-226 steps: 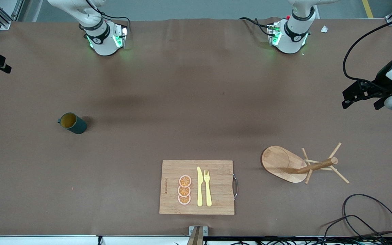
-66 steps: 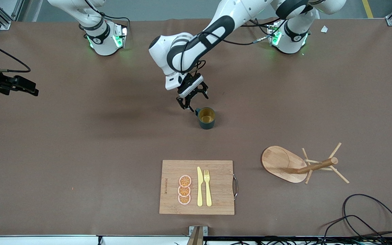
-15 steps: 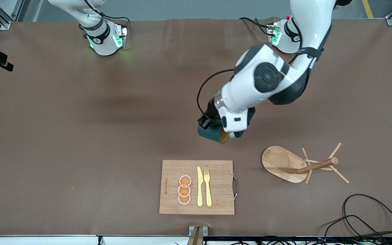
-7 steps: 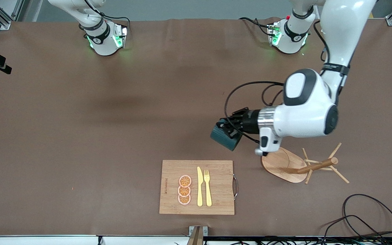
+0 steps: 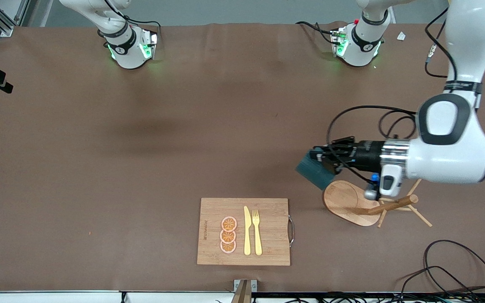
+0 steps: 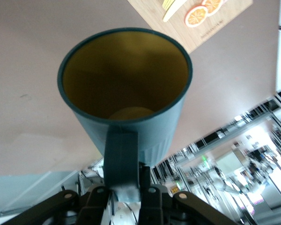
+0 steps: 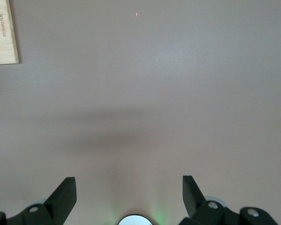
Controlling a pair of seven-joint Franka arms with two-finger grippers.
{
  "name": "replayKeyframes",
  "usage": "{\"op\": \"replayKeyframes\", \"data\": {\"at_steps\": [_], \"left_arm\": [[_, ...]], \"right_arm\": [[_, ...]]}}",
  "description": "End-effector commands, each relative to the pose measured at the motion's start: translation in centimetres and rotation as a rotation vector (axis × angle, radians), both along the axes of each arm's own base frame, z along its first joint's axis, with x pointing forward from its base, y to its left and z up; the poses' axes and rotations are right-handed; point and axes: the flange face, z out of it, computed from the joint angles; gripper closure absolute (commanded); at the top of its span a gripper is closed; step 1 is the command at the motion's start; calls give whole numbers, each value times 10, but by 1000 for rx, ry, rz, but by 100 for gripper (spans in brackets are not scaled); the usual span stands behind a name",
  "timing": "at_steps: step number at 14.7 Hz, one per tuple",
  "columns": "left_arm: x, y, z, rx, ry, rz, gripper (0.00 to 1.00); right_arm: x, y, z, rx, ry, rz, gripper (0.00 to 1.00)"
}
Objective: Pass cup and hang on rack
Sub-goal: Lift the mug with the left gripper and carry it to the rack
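From my station I take the rack [image 5: 352,202] as my marker: it stands on the counter [image 5: 141,168] toward the left arm's end, its oval bamboo base [image 5: 343,198] flat on the brown cover, its post [image 5: 390,205] and thin pegs [image 5: 415,185] fanned out above the base. The left claw [image 5: 324,158] hangs in the air just beside the rack, over the counter at the edge of the oval base, and I see it clenched on the cup [image 5: 314,170]. The cup is off the counter, tipped on its side, its dark ribbed wall showing in the front view. In the left wrist view the cup [image 6: 126,108] fills my screen, mustard inside and mouth pointing toward the wrist camera, with the fingers [image 6: 150,197] pinching the loop handle [image 6: 121,159]. The cup touches no peg that I can make out.

The cutting board [image 5: 244,231] lies on the counter near the rack, toward the right arm's end from it, carrying three orange slices [image 5: 228,235], a yellow knife [image 5: 246,231] and a yellow fork [image 5: 257,231].

The right arm waits well apart from the rack, at the right arm's end. Its claw [image 7: 131,197] is released, fingers [image 7: 65,194] spread wide over bare counter, with a corner of the board [image 7: 2,33] in its wrist view
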Motion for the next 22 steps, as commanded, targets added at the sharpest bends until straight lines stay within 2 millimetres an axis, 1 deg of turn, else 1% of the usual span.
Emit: {"op": "replayKeyframes", "data": {"at_steps": [1, 2, 3, 4, 5, 6, 9, 10, 11, 12, 14, 15, 17, 19, 22], "left_arm": [[-2, 34, 7, -80, 11, 28, 100], [-2, 38, 2, -86, 17, 32, 100], [0, 47, -3, -96, 25, 45, 100], [5, 61, -10, -119, 35, 70, 100], [8, 70, -17, -149, 35, 80, 100], [13, 88, -26, -175, 36, 104, 100], [19, 113, -43, -201, 21, 121, 100], [20, 117, -46, -205, 17, 125, 100], [22, 124, -56, -209, 28, 134, 100], [22, 131, -60, -213, 23, 138, 100], [23, 137, -61, -217, -1, 133, 100], [24, 145, -64, -220, -3, 143, 100], [24, 155, -67, -226, -27, 143, 100], [25, 167, -66, -232, -46, 153, 100], [25, 177, -71, -242, -69, 153, 100]], "right_arm": [[-7, 0, 2, -8, -15, 15, 0], [-7, 0, 1, -8, -13, 15, 0], [-7, 0, -1, -7, -10, 15, 0], [-7, 0, -1, -8, -13, 15, 0], [-7, 0, -1, -8, -15, 15, 0], [-7, 0, -1, -9, -14, 15, 0], [-6, -1, -2, -17, -10, 14, 0], [-6, -1, -2, -17, -10, 14, 0], [-6, -1, -2, -21, -10, 13, 0], [-7, -2, -2, -26, -8, 13, 0], [-7, 0, -2, -27, -6, 16, 0], [-6, 1, -2, -27, -6, 19, 0], [-7, 2, -2, -28, -3, 20, 0], [-7, 2, -2, -28, -1, 20, 0], [-7, 1, -2, -28, 0, 19, 0]]}}
